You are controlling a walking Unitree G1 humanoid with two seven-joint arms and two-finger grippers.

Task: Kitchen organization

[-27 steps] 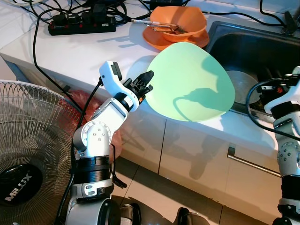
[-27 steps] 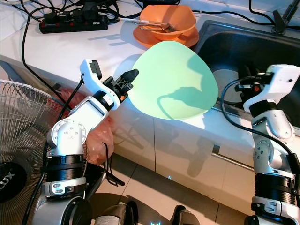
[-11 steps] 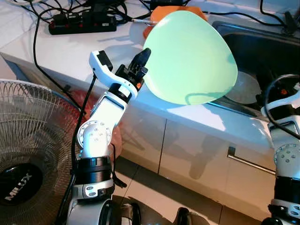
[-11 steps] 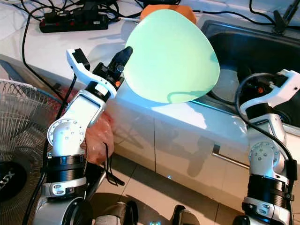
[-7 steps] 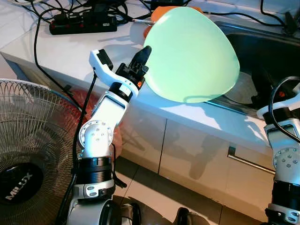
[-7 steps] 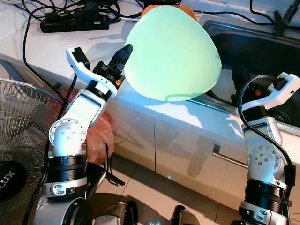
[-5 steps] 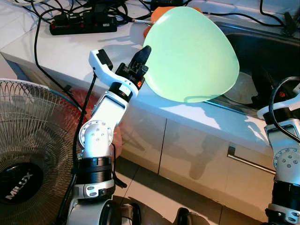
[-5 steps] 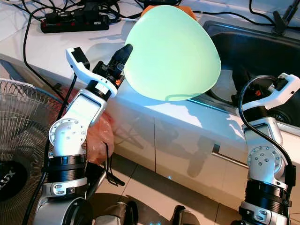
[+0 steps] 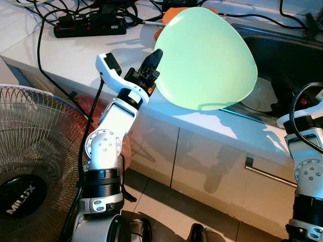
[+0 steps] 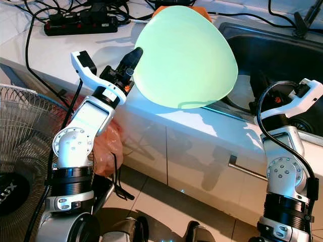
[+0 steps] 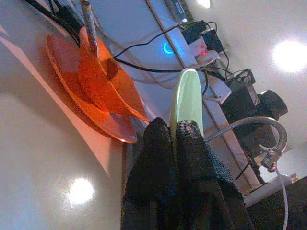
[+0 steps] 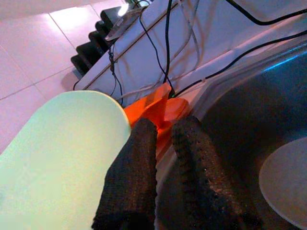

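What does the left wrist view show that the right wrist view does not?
Left wrist view alone: the left gripper pinching the green plate's rim edge-on, and a curved faucet.

Right wrist view alone: the right gripper over the sink basin, holding nothing, and a grey dish inside.

Both: the green plate, orange dishes and cables.

A white surface (image 9: 75, 55) ran across the kitchen, with a dark steel sink (image 9: 287, 55) sunk into its right part. Black cables and a power strip (image 9: 88, 25) lay at its back. Below were white cabinet doors (image 9: 212, 161), one with a metal bar handle (image 9: 267, 174). The floor (image 9: 161, 206) was pale tile. A wire-caged fan (image 9: 30, 166) stood at the left, by the cabinets. Bright light cast sharp shadows on the cabinet fronts.
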